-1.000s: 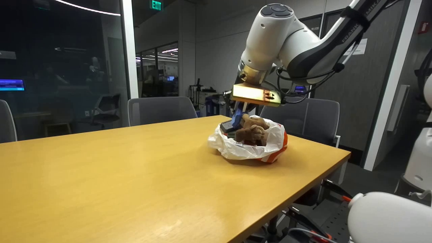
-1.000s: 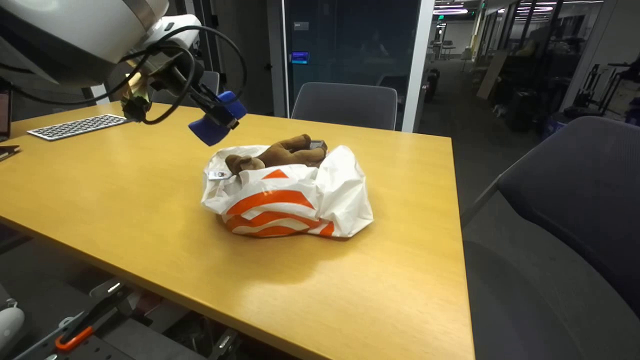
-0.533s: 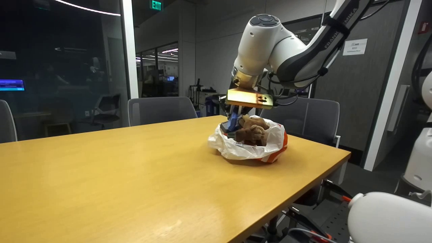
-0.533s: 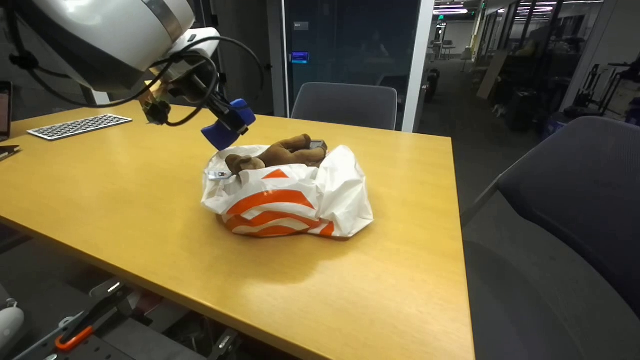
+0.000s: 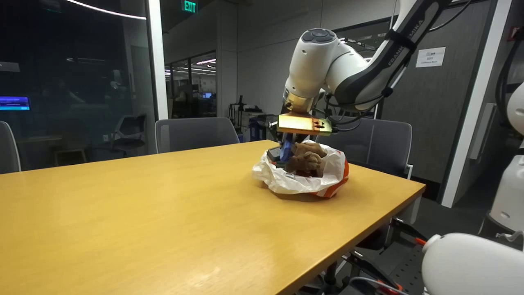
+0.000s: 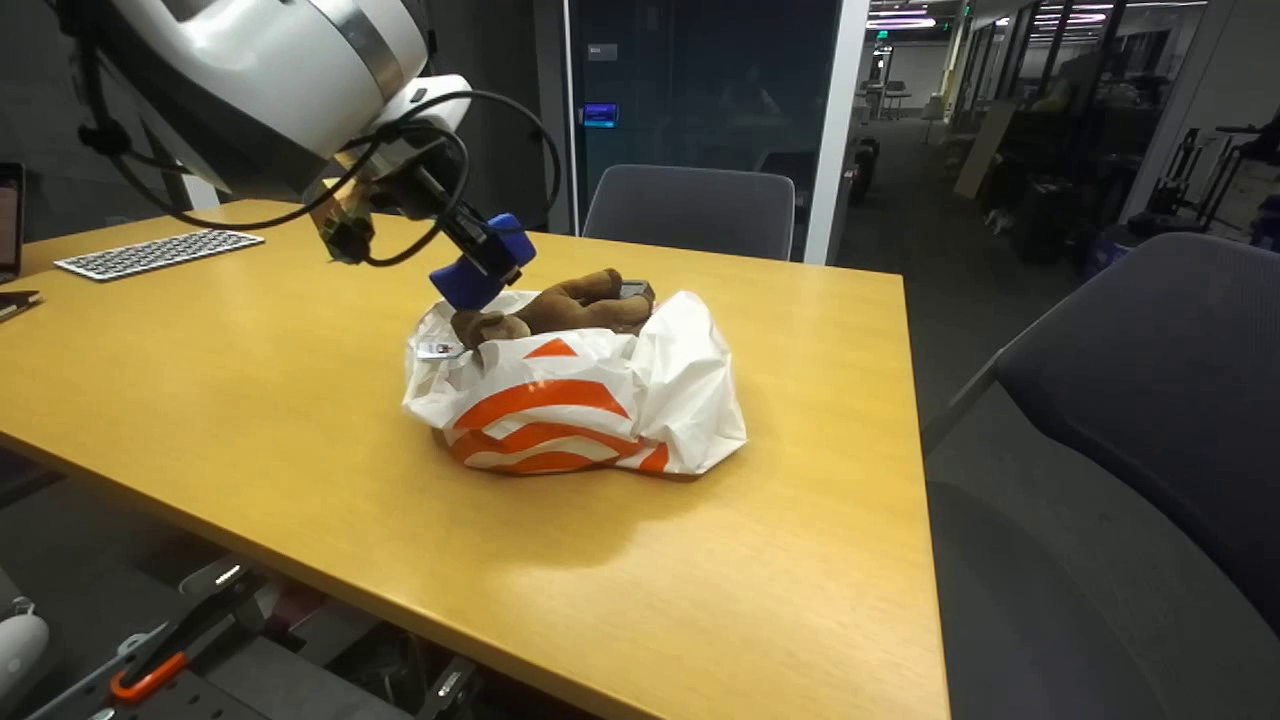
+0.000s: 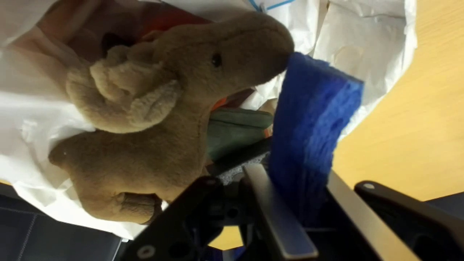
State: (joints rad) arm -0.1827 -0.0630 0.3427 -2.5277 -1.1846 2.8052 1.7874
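Observation:
My gripper [image 7: 294, 173] is shut on a blue sponge [image 7: 308, 119], which sticks out past the fingertips. In both exterior views the sponge [image 5: 287, 148] [image 6: 466, 284] hangs over the open mouth of a white plastic bag with orange stripes [image 5: 292, 184] [image 6: 690, 400]. A brown plush animal [image 7: 145, 156] lies in the bag beside the gripper; it shows in both exterior views [image 5: 305, 162] [image 6: 570, 308]. The sponge's tip overlaps the plush's snout in the wrist view; I cannot tell if they touch. A green item [image 7: 235, 127] and a dark grey item [image 7: 232, 170] lie below, partly hidden.
The bag stands on a yellow wooden table [image 5: 143, 213] near its end. A white keyboard [image 6: 160, 252] and a laptop edge [image 6: 10, 220] are at the far left in an exterior view. Grey chairs [image 5: 196, 135] [image 6: 690, 215] stand around the table.
The arm has moved over the bag and lowered, carrying the blue sponge down toward its mouth. The bag and the plush have not moved.

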